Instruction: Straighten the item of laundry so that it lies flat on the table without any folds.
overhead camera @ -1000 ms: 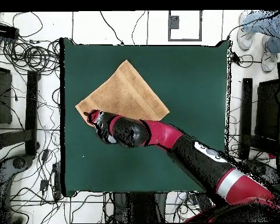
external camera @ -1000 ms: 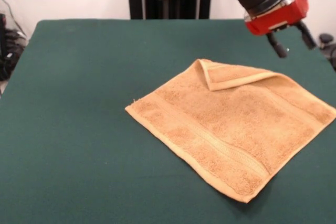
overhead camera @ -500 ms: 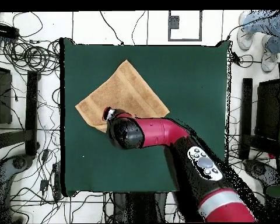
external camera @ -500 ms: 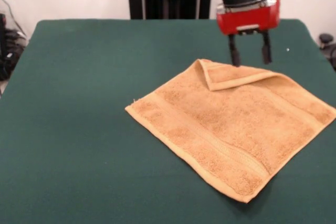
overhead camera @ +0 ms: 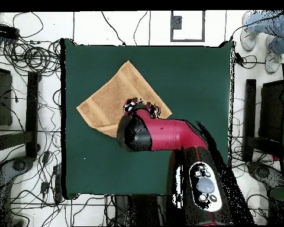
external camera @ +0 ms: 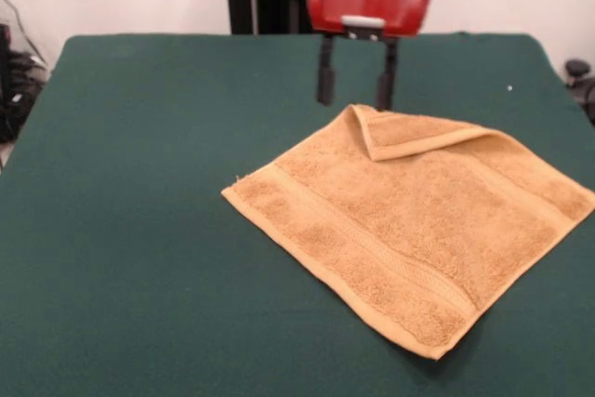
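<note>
1. Your red-and-black gripper (external camera: 353, 97) hangs above the dark green felt-covered bench (external camera: 139, 183), its two black fingers (external camera: 325, 81) spread apart with nothing between them.
2. The tan-orange square terry-cloth towel (external camera: 409, 220) lies just below and in front of the gripper, turned like a diamond. It is flat over most of its area.
3. One fault is left: the folded-over corner flap (external camera: 409, 132), doubled back onto the towel, begins almost directly under the gripper and runs off to one side of it.
4. I judge the step in hand to be sweeping quickly past that flap. When you go to grasp it, come down on the flap's free hem, not on the crease beside the gripper, so that you pinch only the top layer.
5. Keep the fingers wide until they straddle the hem, then close gently; terry cloth is likely to bunch if you press hard into the bench.
6. Lift only a little and draw the flap outward, away from the towel's middle, or you may drag the whole towel.
7. In the overhead view the arm (overhead camera: 162, 135) hides that corner, so judge by the front view.
</note>
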{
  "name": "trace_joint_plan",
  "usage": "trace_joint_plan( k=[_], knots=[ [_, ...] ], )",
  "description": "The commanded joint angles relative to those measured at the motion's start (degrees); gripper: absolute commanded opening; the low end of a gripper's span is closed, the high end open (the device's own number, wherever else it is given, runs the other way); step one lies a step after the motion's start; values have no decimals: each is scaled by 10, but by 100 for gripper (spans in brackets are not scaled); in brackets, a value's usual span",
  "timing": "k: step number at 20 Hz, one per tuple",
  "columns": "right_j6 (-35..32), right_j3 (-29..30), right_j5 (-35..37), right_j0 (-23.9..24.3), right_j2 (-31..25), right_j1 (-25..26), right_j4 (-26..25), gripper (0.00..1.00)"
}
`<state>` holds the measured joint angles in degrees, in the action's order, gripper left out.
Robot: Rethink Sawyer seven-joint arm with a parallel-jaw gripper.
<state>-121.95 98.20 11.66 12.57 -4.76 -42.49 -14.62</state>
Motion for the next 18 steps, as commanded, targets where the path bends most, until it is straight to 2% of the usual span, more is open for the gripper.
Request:
trace_joint_plan(
  k=[1,3,4,8,15,18],
  knots=[
    [-60,-20,-61,66,-34,37,9,100],
    [-42,-19,-65,103,-78,57,6,100],
    [-25,-18,-58,136,-117,77,6,100],
    [18,-25,1,210,-213,142,20,100],
    [17,-31,24,241,-259,182,14,100],
    [19,-32,68,251,-275,190,31,100]
  ],
)
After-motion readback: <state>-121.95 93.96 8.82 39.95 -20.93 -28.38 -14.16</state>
